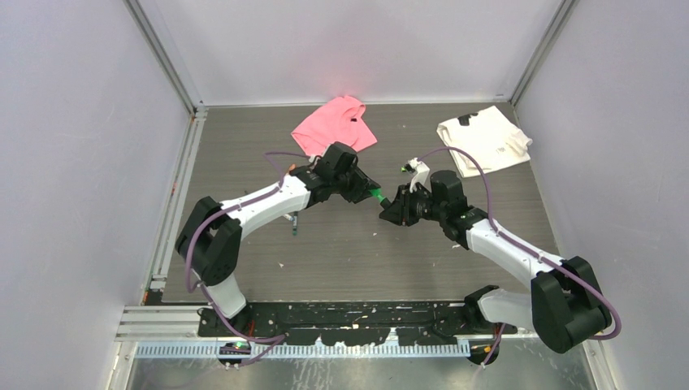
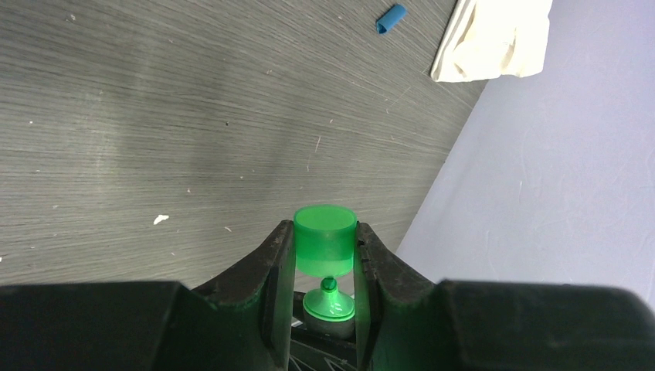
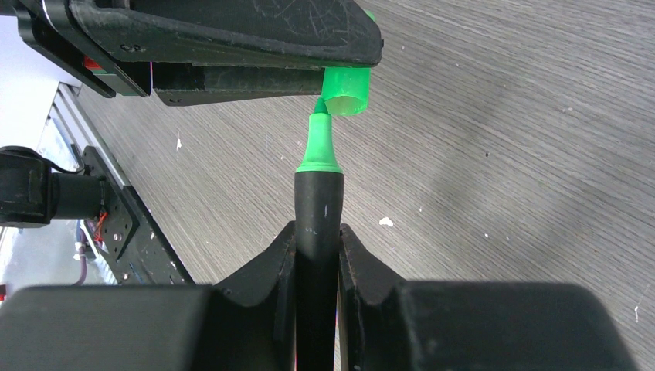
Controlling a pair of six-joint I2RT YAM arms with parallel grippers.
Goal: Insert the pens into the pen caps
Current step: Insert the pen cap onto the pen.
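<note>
Now the left gripper [image 2: 324,259] pinches a green cap [image 2: 324,230], and the right gripper [image 3: 317,236] pinches a black pen [image 3: 317,202], its tip just ahead at the cap's rim, so centre it before pushing.

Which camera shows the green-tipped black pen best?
The right wrist view: the black pen shows lengthwise, tip at the green cap. The left wrist view shows only that tip end-on, behind the cap; from above it looks tiny.
</note>
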